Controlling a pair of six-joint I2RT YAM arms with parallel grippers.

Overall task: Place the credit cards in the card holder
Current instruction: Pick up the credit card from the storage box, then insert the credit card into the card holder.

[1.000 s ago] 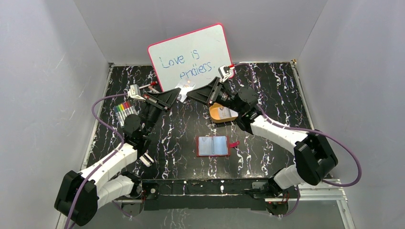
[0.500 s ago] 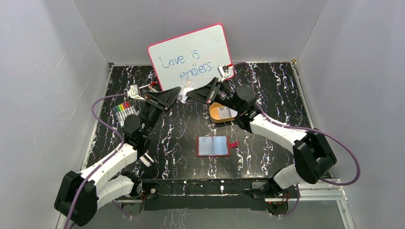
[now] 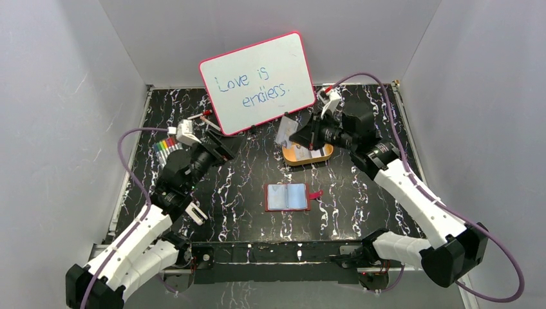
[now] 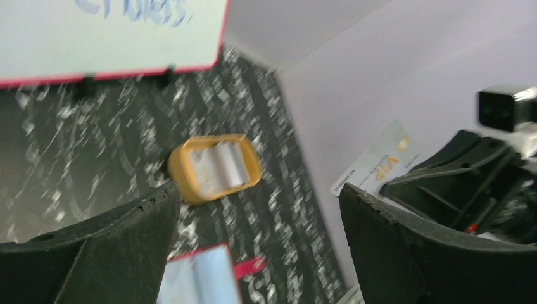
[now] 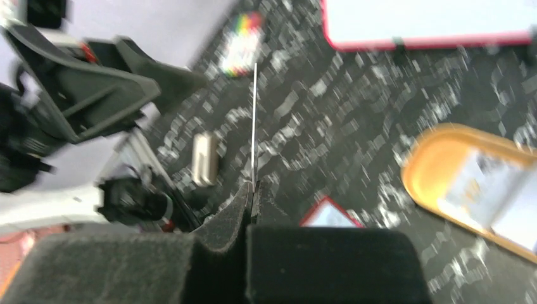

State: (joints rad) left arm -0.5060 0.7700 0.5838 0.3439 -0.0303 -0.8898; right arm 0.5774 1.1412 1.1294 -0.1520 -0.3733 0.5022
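Where the black marbled table (image 3: 244,193) fills the top view, you see the pink-framed whiteboard (image 3: 257,80) propped against the back wall. Your left gripper (image 3: 233,144) hangs over the table's left half, just in front of the whiteboard; its jaws stand wide apart with nothing between them. Your right gripper (image 5: 251,190) is closed tight on one card (image 3: 284,129), pinched by its lower edge. That card stands on edge, raised off the table above the left end of the orange tray (image 3: 302,163). The left wrist view shows pale print reading "VIP" on its face. The tray lies on the table's right half, under the right arm, with more cards (image 4: 218,166) lying inside it. The card holder (image 3: 288,197) lies open and flat near the table's front centre, between the two arms and well apart from both grippers. Its pale blue pockets face up, and its red tab points right. A pack of coloured markers (image 3: 166,149) lies at the left edge.
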